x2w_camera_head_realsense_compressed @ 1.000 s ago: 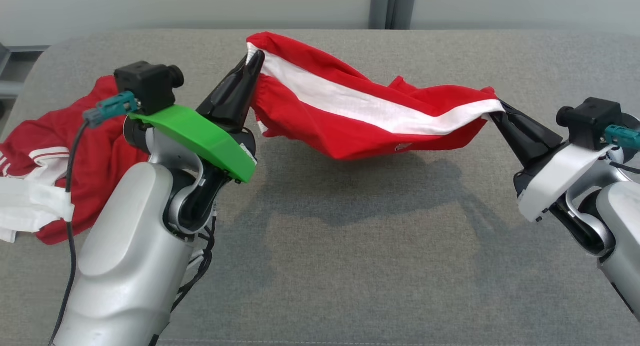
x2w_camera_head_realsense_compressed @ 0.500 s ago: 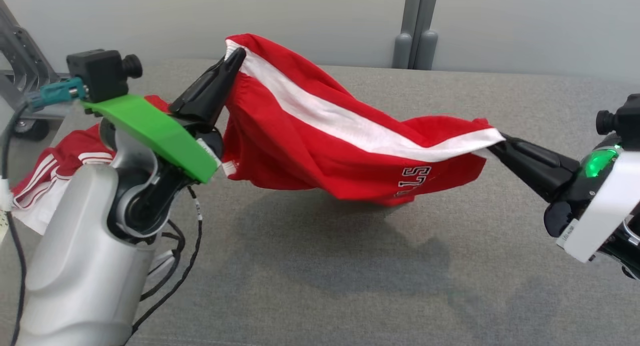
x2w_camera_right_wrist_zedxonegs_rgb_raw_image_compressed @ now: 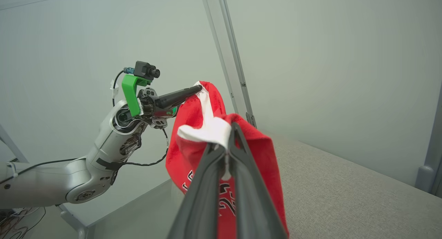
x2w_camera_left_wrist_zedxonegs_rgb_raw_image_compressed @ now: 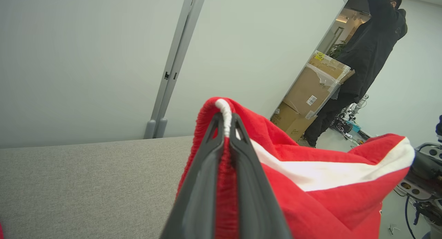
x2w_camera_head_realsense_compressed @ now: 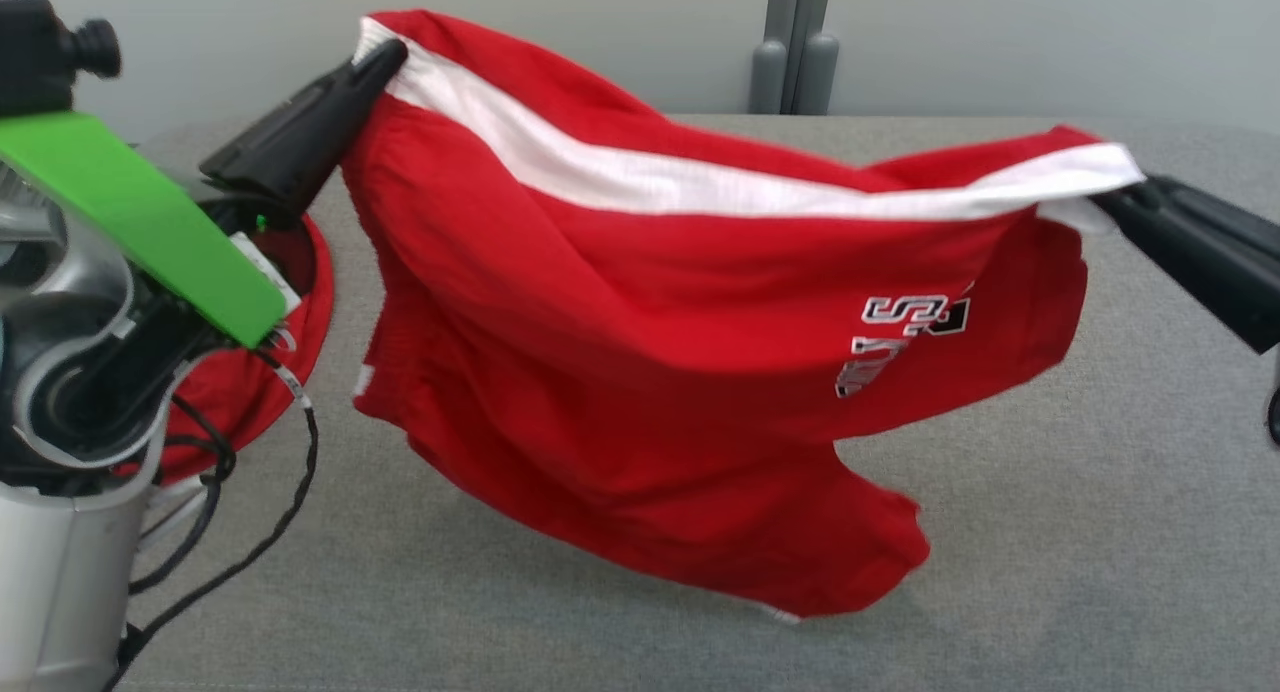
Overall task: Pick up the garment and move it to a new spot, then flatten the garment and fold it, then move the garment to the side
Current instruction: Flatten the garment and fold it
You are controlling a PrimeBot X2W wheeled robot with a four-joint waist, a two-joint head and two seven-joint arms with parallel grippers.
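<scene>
Counter [x2w_camera_head_realsense_compressed: 1090,572], grey fabric top, set against a pale wall [x2w_camera_head_realsense_compressed: 600,22] with a grey post [x2w_camera_head_realsense_compressed: 795,52]. Red shorts [x2w_camera_head_realsense_compressed: 620,352], white-striped, hang stretched above its middle: left fingers [x2w_camera_head_realsense_compressed: 300,132] clamped on the waistband, right fingers [x2w_camera_head_realsense_compressed: 1200,242] clamped on the opposite end. Second red garment [x2w_camera_head_realsense_compressed: 315,282] lies at left. Beyond, far right: cardboard boxes [x2w_camera_left_wrist_zedxonegs_rgb_raw_image_compressed: 312,90], a person [x2w_camera_left_wrist_zedxonegs_rgb_raw_image_compressed: 369,52] in dark clothes.

a grey fabric-covered counter [x2w_camera_head_realsense_compressed: 1050,572] stretches across the view. a heap of red cloth [x2w_camera_head_realsense_compressed: 240,392] lies on its left side, partly hidden.

Robotics lab, grey padded table [x2w_camera_head_realsense_compressed: 1100,532], plain partition walls [x2w_camera_left_wrist_zedxonegs_rgb_raw_image_compressed: 86,59], stacked cardboard boxes [x2w_camera_left_wrist_zedxonegs_rgb_raw_image_compressed: 310,90]
</scene>
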